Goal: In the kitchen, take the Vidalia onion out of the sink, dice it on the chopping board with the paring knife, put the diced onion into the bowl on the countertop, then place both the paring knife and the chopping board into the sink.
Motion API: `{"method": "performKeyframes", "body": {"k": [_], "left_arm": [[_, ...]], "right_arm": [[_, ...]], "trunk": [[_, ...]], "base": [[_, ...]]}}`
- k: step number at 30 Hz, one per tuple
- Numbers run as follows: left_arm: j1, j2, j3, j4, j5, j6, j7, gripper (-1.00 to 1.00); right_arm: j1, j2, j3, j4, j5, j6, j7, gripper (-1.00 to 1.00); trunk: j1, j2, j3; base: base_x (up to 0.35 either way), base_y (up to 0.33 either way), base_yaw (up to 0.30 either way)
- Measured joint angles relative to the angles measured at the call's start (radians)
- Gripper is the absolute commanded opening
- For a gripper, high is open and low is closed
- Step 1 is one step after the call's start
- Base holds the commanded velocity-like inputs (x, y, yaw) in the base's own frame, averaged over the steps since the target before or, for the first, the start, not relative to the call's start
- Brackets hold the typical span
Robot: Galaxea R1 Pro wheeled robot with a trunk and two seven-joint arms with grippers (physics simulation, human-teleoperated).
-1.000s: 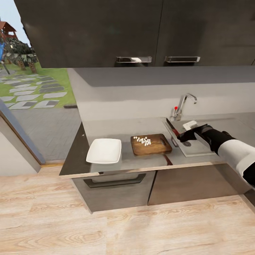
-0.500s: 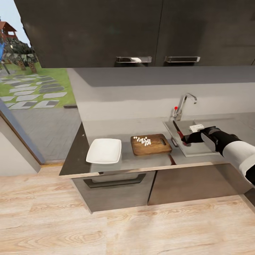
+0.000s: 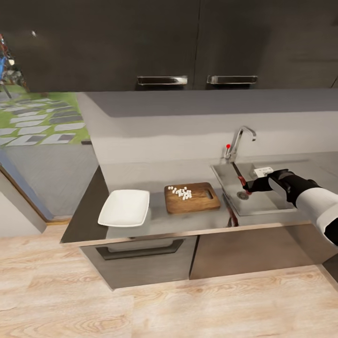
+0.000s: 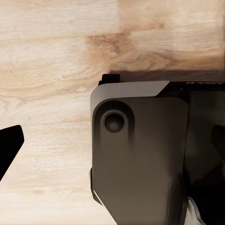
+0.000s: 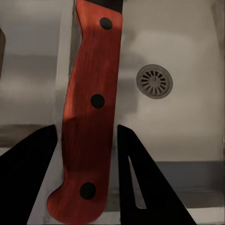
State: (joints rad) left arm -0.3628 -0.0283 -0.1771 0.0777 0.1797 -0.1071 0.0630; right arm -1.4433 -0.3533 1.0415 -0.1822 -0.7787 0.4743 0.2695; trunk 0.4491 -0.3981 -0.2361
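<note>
We see our right gripper (image 3: 247, 186) reaching out over the sink (image 3: 272, 206), its fingers clamped on the red handle of the knife (image 3: 240, 177). In the head view the dark blade points away from us toward the tap (image 3: 237, 141), and the knife hangs above the basin near the drain (image 3: 242, 195). The right wrist view shows the handle (image 5: 91, 112) with its three dark rivets held between the two black fingers (image 5: 140, 183), with the steel basin floor and the round drain (image 5: 154, 81) beyond it. On the counter (image 3: 141, 171) to the left of the sink lies the board (image 3: 191, 198), its handle slot toward the sink, and a small heap of pale onion bits (image 3: 181, 192) sits on its far left part. The white bowl (image 3: 124, 208) stands just left of the board, near but not touching. The left wrist view looks down at the wood floor (image 4: 51, 61) and a dark part of the robot's body (image 4: 140, 154); we cannot tell how the left fingers stand.
</note>
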Motion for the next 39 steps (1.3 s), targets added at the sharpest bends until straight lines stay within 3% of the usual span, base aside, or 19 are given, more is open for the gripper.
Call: {"method": "performKeyframes", "body": {"k": [12, 39], "left_arm": [[0.000, 0.001, 0.000, 0.000, 0.000, 0.000, 0.000, 1.00], [0.000, 0.002, 0.000, 0.000, 0.000, 0.003, 0.000, 1.00]], "right_arm": [[0.004, 0.003, 0.001, 0.027, -0.001, 0.002, 0.000, -1.00], [0.010, 0.003, 0.002, 0.029, -0.002, 0.014, 0.001, -1.00]], "trunk": [[0.000, 0.000, -0.002], [0.000, 0.000, -0.044]], "base": [[0.093, -0.072, 0.000], [0.093, 0.020, 0.000]]}}
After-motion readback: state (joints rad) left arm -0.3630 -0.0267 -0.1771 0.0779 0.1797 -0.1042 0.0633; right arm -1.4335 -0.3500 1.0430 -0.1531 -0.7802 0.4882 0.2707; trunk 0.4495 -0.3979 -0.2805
